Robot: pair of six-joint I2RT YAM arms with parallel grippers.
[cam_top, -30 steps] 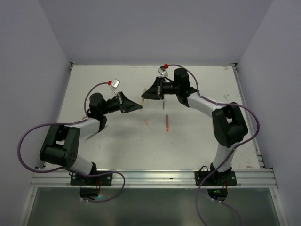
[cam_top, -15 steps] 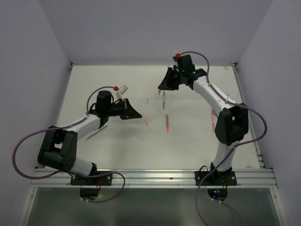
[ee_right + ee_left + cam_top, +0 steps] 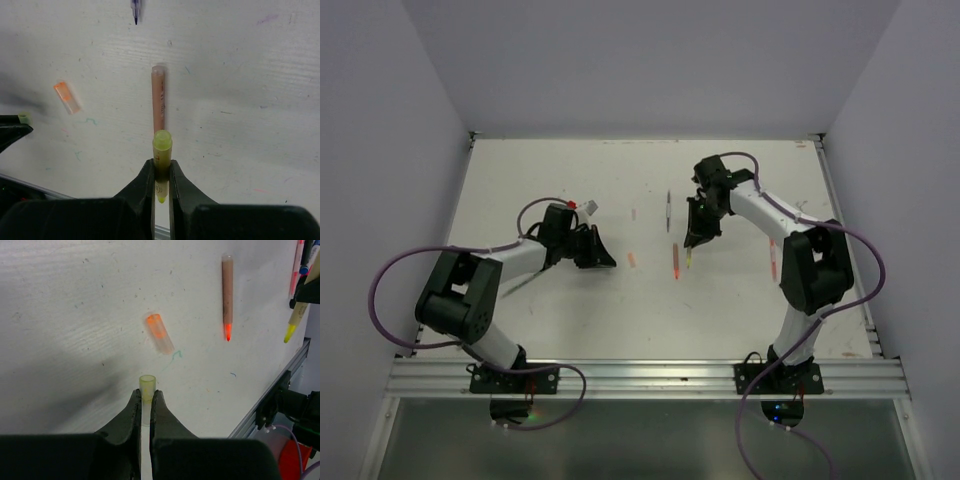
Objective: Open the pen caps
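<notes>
Pen caps [image 3: 631,258]: 3 seen, all off.

Top view: orange cap [image 3: 631,259] lies on the table [image 3: 520,180] between the grippers. The left gripper [image 3: 605,258] is nearer to it than the right gripper [image 3: 692,242]. 5 pens: yellow pen [image 3: 688,261], orange pen [image 3: 675,266], blue pen [image 3: 668,212], pink pen [image 3: 772,255], greenish-grey pen.

Left wrist: fingers pinch the yellow cap [image 3: 147,384], mouth toward 12. Orange cap sits near at 12, axis 11–5.

Right wrist: fingers clamp the yellow pen, axis 12–6. Orange pen lies just beyond at 12.
</notes>
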